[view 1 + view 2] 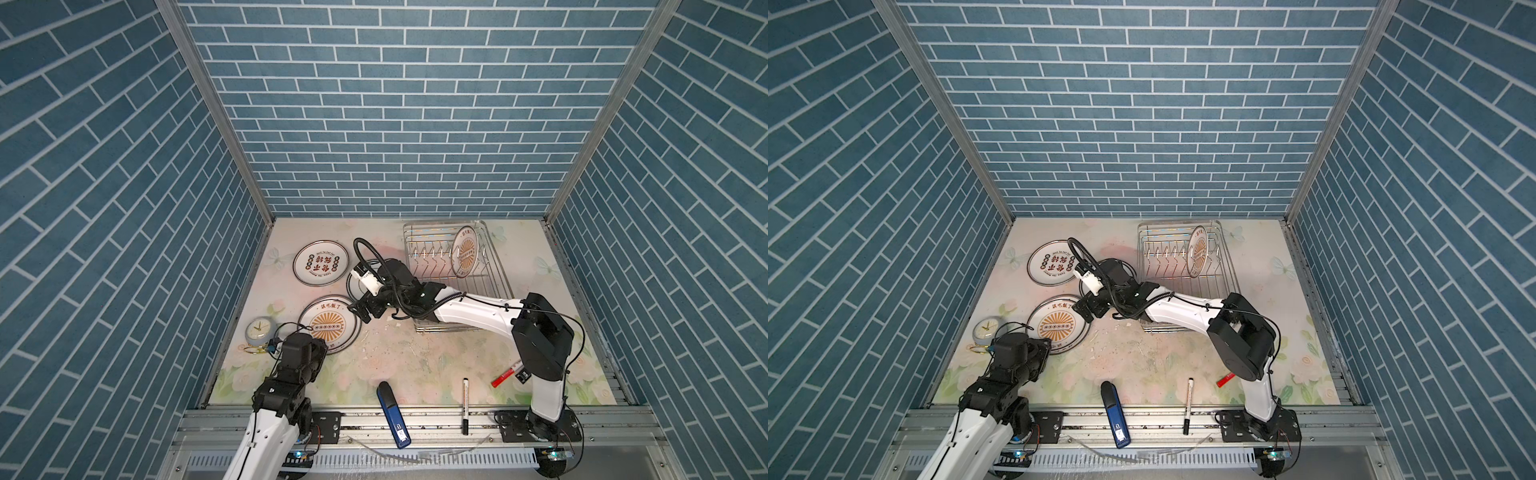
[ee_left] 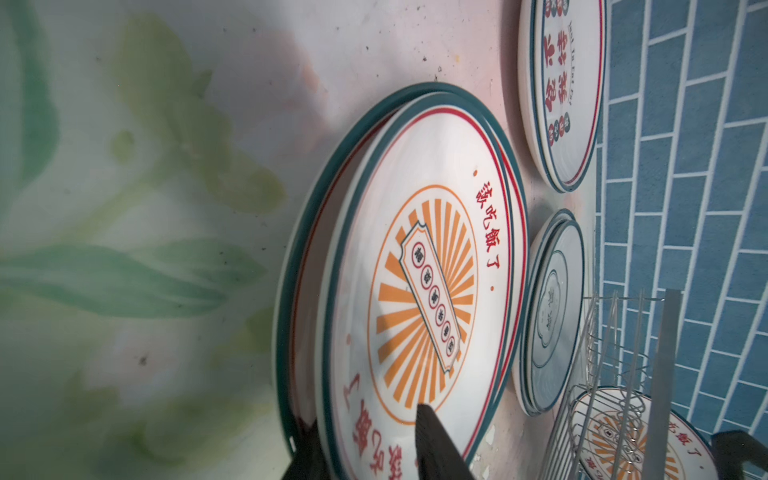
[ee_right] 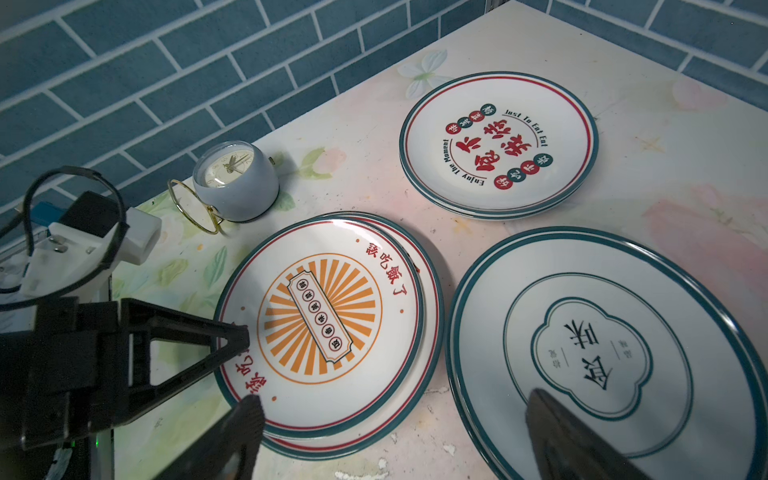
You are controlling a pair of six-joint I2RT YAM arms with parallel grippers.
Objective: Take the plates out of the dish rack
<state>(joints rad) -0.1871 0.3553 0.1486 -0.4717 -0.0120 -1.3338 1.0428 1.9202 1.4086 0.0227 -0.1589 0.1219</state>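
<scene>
**Left gripper** (image 2: 365,428): fingers straddle the near rim of the top sunburst plate (image 2: 419,299), one over its face and one outside the rim. I cannot tell whether they pinch the rim or stand just clear of it. This plate lies on a second one of the same print, slightly offset. The stack sits near left on the table (image 1: 415,353).

**Right gripper** (image 3: 399,436): jaws spread wide and empty, hovering over the gap between the sunburst stack and the quatrefoil plates (image 3: 602,345).

**Judgement:** the step is setting this plate down. To do it well:
- Part the fingers fully.
- Draw back toward the near side, low and level, so the outer finger neither drags the rim nor pushes the stack out of line.

**Dish rack** (image 1: 436,225): far right. One upright plate (image 1: 467,251) stands in the prongs (image 1: 432,251) toward the rack's far right, probably the last to unload. The red-character plates (image 1: 320,264) lie flat, far left.

**In the way:**
- The right arm (image 1: 469,309) lies across the rack's near-left corner and needs to lift clear of the prongs.
- The clock (image 1: 258,330) sits just left of the sunburst stack, close to the left gripper, so it is at risk on retreat.
- The blue case (image 1: 392,415), black pen (image 1: 465,405) and red marker (image 1: 505,376) lie at the near edge, well apart.
</scene>
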